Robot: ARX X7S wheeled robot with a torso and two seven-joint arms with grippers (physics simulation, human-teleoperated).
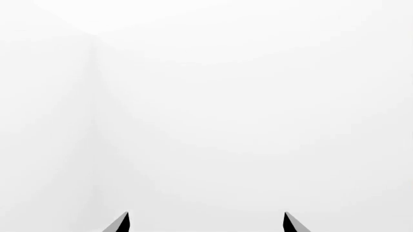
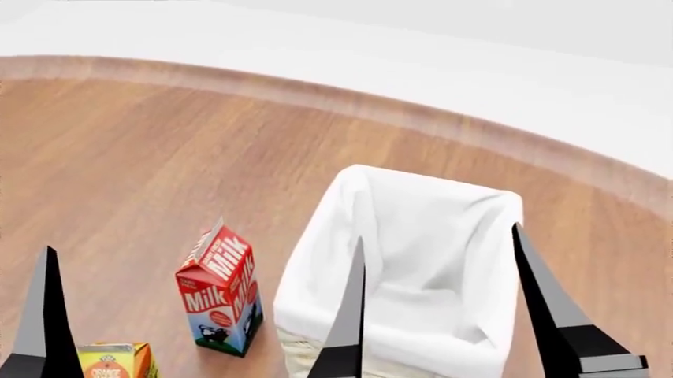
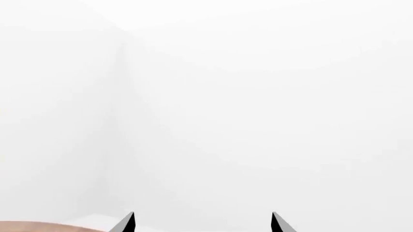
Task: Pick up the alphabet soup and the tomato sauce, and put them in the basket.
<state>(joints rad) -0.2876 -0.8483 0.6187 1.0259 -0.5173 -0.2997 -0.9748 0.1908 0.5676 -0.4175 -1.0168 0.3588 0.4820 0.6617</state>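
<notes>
The basket (image 2: 421, 268) stands on the wooden table (image 2: 158, 157), at 5 o'clock in the head view. The milk carton (image 2: 219, 290) is just beside it, at 9 o'clock from it. Right gripper (image 2: 436, 307) is spread wide before the basket and holds nothing. Left gripper (image 1: 206, 223) is spread too, empty. The cans are not in view.

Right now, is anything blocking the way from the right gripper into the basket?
Nothing visible does. The right gripper hangs with its jaws open in front of the basket, whose lined mouth is uncovered. The milk carton stands apart on the basket's left. Neither can is in view.
</notes>
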